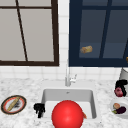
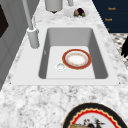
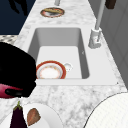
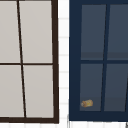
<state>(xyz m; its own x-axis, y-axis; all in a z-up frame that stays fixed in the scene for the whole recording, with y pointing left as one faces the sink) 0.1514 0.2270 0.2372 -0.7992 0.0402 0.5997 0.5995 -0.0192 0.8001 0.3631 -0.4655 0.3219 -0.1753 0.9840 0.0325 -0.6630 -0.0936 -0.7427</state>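
My right hand (image 1: 121, 85) hovers over the counter at the far right, its fingers curled round a pink-red round item (image 1: 119, 92). Close up in the right side view, that hand (image 3: 15, 71) grips the same item (image 3: 6, 90) just above a white plate (image 3: 47, 117) holding an eggplant (image 3: 17, 120) and a brown piece (image 3: 33, 116). My left hand (image 1: 39, 109) hangs at the sink's front left corner with relaxed fingers pointing down and nothing in them. A red-rimmed plate (image 2: 76, 58) lies in the sink basin (image 2: 72, 37).
A large red ball (image 1: 67, 114) covers the front of the sink in the front view. The faucet (image 1: 68, 78) stands behind the basin. A plate with bread (image 1: 13, 104) sits on the left counter. A grey canister (image 1: 123, 74) stands at the back right. A bread roll (image 4: 87, 103) lies behind the dark cabinet glass.
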